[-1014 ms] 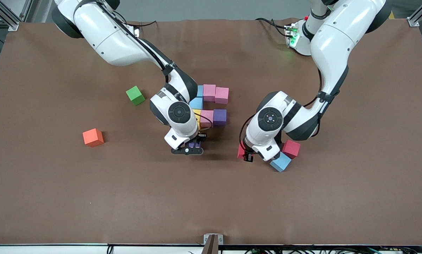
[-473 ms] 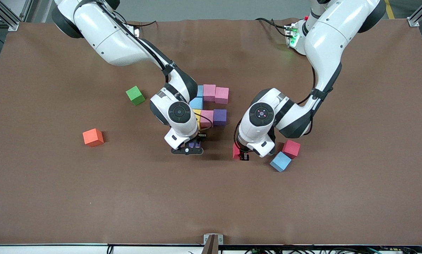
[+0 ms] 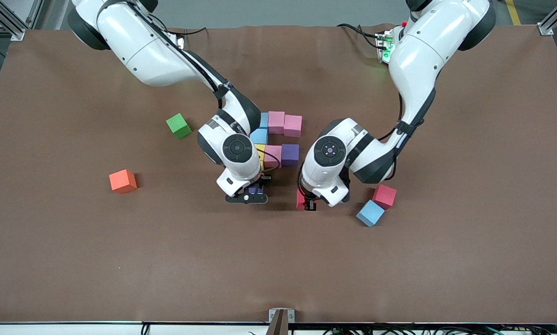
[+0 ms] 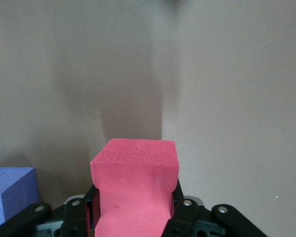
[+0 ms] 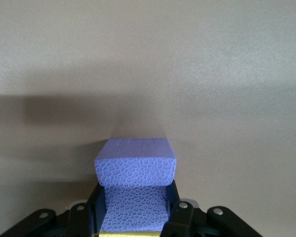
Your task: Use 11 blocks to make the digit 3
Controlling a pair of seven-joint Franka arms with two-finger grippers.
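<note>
Orange cube (image 3: 123, 181) sits loose toward the right arm's end of the table; green cube (image 3: 178, 125) lies farther from the front edge, nearer the middle; neither belongs to the figure. My right gripper (image 3: 255, 190) is low at the front end of the partial digit 3 (image 3: 278, 137), fingers (image 5: 180, 212) closed on a purple block (image 5: 135, 170) that looks seated on or just off the table, with a yellow face showing right against it. Laid so far, as far as I can see past my own wrist: light blue blocks (image 3: 260, 135), two pink blocks (image 3: 285, 123) along the top bar, then yellow (image 3: 259, 151), pink (image 3: 273, 156) and purple (image 3: 290, 154) for the middle bar. My left gripper (image 3: 307, 201) is over bare table just beside that purple block, fingers (image 4: 185, 210) clamped on a red block (image 4: 135, 185). Waiting toward the left arm's end: a pinkish-red block (image 3: 384, 196) touching a light blue block (image 3: 370, 213). Judgement: upper two bars roughly done; bottom bar remains, about four blocks outstanding.
</note>
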